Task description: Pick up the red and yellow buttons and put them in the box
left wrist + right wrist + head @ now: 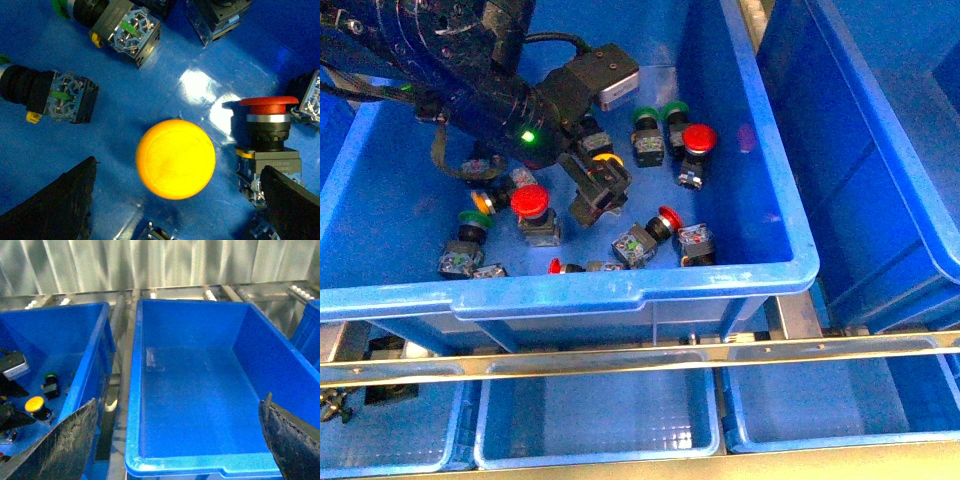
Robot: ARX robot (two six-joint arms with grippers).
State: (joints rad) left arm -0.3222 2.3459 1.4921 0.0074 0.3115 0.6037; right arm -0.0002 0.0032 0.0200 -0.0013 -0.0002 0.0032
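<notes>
My left gripper (600,185) is down inside the big blue tote (620,290) of switches, open around a yellow button (608,160). In the left wrist view the yellow cap (175,158) faces up between the two black fingers (55,205), untouched, with my left gripper (175,210) wide open. A red button (268,107) stands close by the other finger. More red buttons (698,140), (530,202), (668,218) lie around. The box (200,390) is empty; my right gripper (175,455) hovers open above its near rim. That box (860,170) sits right of the tote.
Green-capped switches (645,118), (472,220) lie among the others, two (125,30), (50,92) near the yellow cap. An orange-yellow cap (483,203) is beside the arm. Small shallow blue trays (600,420) line the front. Metal rails (120,340) separate the totes.
</notes>
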